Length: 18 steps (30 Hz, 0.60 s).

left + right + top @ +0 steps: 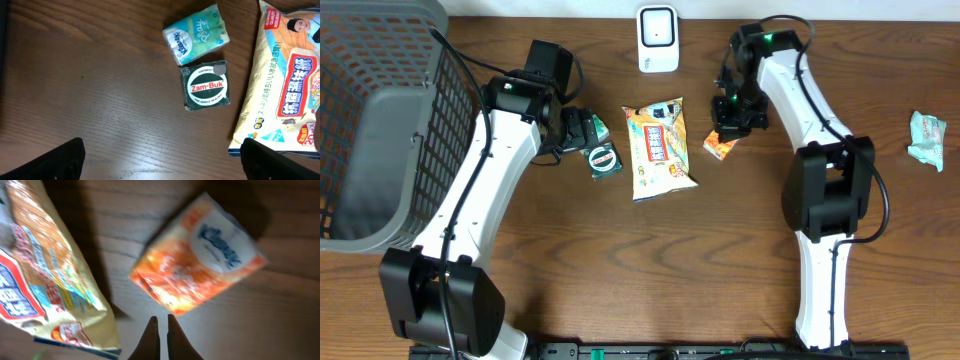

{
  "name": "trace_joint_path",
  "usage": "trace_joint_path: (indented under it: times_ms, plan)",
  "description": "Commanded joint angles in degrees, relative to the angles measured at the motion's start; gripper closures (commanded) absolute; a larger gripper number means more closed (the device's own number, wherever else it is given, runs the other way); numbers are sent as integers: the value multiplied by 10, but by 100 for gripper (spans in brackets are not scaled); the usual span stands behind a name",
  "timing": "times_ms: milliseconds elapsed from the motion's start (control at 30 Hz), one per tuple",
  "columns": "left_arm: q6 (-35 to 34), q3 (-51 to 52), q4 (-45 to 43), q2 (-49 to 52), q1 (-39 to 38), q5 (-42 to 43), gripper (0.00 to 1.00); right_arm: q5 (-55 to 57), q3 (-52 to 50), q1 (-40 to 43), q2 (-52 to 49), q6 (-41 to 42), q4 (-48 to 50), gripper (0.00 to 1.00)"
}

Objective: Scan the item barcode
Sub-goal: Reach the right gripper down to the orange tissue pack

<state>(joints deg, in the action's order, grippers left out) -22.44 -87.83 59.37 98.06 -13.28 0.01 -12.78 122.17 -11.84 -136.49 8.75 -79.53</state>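
**Right gripper closed beside the orange tissue pack, left gripper wide open**

Farthest left, well away from both grippers, we see a grey mesh basket (380, 120) at the table (550, 250) edge.

The left gripper (585, 132) (162, 157) hangs with its fingers spread fully apart and nothing between them. In its wrist view a green Kleenex pack (197, 34) lies ahead of it. A dark green Zam-Buk tin (603, 160) (206, 86) sits just beside that pack, nearer the fingers.

To this gripper's right is a yellow wet-wipes pouch (659, 148) (285, 80) (45, 270). It lies flat between the two grippers.

Beyond the pouch, near the far table edge, stands the white barcode scanner (658, 38), well apart from either gripper.

The right gripper (732, 118) (161, 325) has its two fingers pressed together, holding nothing. The orange Kleenex pack (720, 146) (200, 275) lies flat on the wood just ahead of the fingertips. We cannot tell whether they touch it.

Far to this gripper's right, a pale teal packet (926, 137) rests near the table edge.
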Motion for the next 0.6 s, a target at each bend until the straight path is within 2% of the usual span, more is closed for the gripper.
trace_joint_path:
  times_ms: [0,267,567]
  plan:
    - [3,-5,2,0,1,-7,2,19,-8,-6,16,27,14,99]
    - [3,-5,2,0,1,-7,2,40,-76,-16,16,45,73,99]
    - [3,-5,2,0,1,-7,2,231,-64,-11,21,97,29,99]
